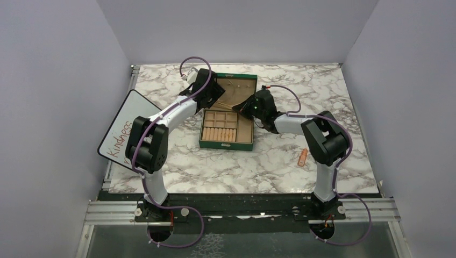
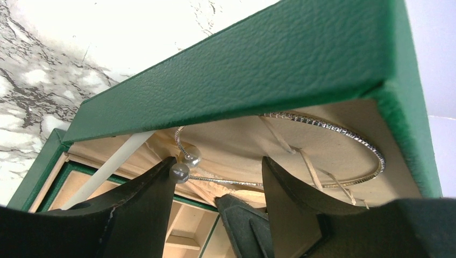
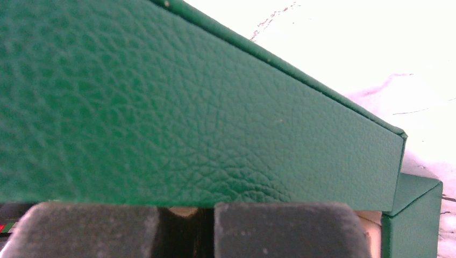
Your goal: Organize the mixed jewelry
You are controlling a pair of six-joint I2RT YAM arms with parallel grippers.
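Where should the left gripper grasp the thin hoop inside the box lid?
Grip the hoop on its lower strand beside the two ball ends, coming in under the lid from its open side. That strand crosses the gap of the open left gripper, and the balls should stop it slipping.

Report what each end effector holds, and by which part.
Left end effector: open, straddling the necklace loop, gripping nothing. Right end effector: nearly shut at the green box lid; a hold cannot be told.
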